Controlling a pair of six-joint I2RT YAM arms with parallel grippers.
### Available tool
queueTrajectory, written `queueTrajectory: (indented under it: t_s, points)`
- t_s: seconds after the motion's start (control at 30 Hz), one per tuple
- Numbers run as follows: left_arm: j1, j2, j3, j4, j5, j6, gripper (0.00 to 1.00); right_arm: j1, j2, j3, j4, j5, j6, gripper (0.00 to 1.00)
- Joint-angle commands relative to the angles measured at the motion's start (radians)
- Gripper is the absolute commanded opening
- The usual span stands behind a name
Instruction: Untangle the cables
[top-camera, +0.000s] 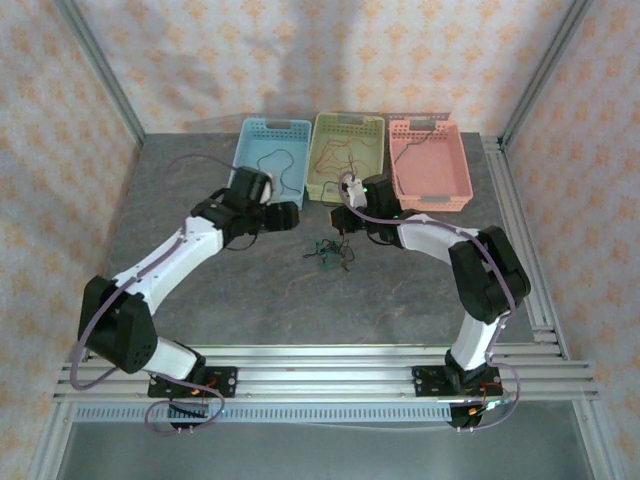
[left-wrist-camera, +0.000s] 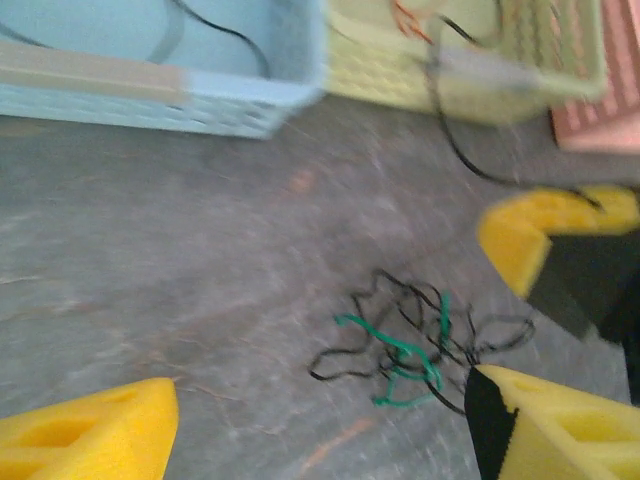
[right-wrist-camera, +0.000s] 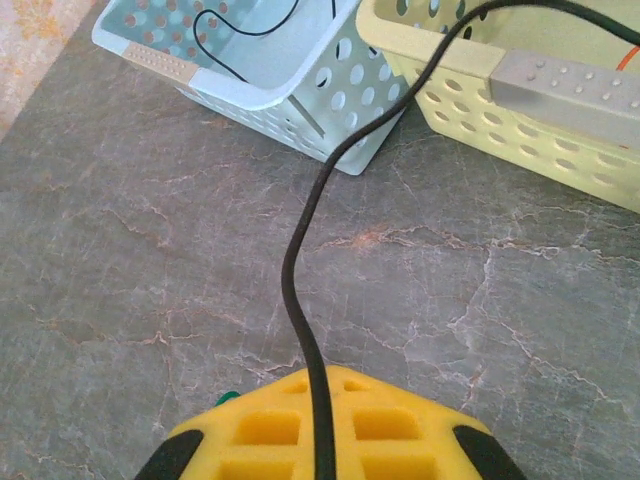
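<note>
Cable (right-wrist-camera: 300, 250), black, clamped in right gripper (right-wrist-camera: 320, 400); left gripper (left-wrist-camera: 320, 430) apart (near green-black tangle (left-wrist-camera: 410, 340)).

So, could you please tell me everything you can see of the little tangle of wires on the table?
The tangle of wires is a small loose knot of thin, kinked black and green strands, lying flat on the grey marbled table, in front of the yellow basket. The left gripper, jaws open, hovers to the left of it.
</note>
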Motion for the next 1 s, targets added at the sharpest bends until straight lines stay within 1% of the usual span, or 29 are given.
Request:
queueTrajectory:
  t_s: [0.0, 0.1, 0.13, 0.2, 0.3, 0.37, 0.47, 0.57, 0.8, 0.97]
  points:
    - [-0.070, 0.076, 0.058, -0.036, -0.013, 0.123, 0.75, -0.007, 0.011, 0.026, 0.004, -0.020, 0.017, 0.00]
    - [-0.056, 0.154, 0.108, -0.072, -0.008, 0.097, 0.78, -0.008, 0.011, 0.025, 0.006, -0.015, 0.018, 0.00]
    - [-0.054, 0.203, 0.139, -0.105, 0.000, 0.076, 0.77, -0.008, 0.012, 0.025, 0.007, -0.014, 0.018, 0.00]
    - [-0.072, 0.263, 0.167, -0.117, 0.003, 0.024, 0.77, -0.008, 0.011, 0.026, 0.005, -0.013, 0.017, 0.00]
    - [-0.100, 0.300, 0.135, -0.030, 0.023, -0.079, 0.74, -0.009, 0.008, 0.025, 0.005, -0.011, 0.017, 0.00]
    - [-0.104, 0.321, 0.120, 0.016, 0.023, -0.158, 0.70, -0.009, 0.007, 0.023, 0.006, -0.010, 0.015, 0.00]
    - [-0.103, 0.343, 0.119, 0.056, 0.002, -0.225, 0.66, -0.009, 0.007, 0.023, 0.005, -0.012, 0.015, 0.00]
    - [-0.104, 0.354, 0.115, 0.108, 0.012, -0.276, 0.62, -0.009, 0.007, 0.023, 0.004, -0.012, 0.014, 0.00]
    - [-0.120, 0.404, 0.135, 0.097, -0.001, -0.302, 0.52, -0.009, 0.009, 0.026, 0.000, -0.013, 0.011, 0.00]
    - [-0.120, 0.400, 0.114, 0.093, -0.005, -0.304, 0.50, -0.009, 0.014, 0.030, -0.007, -0.014, 0.009, 0.00]
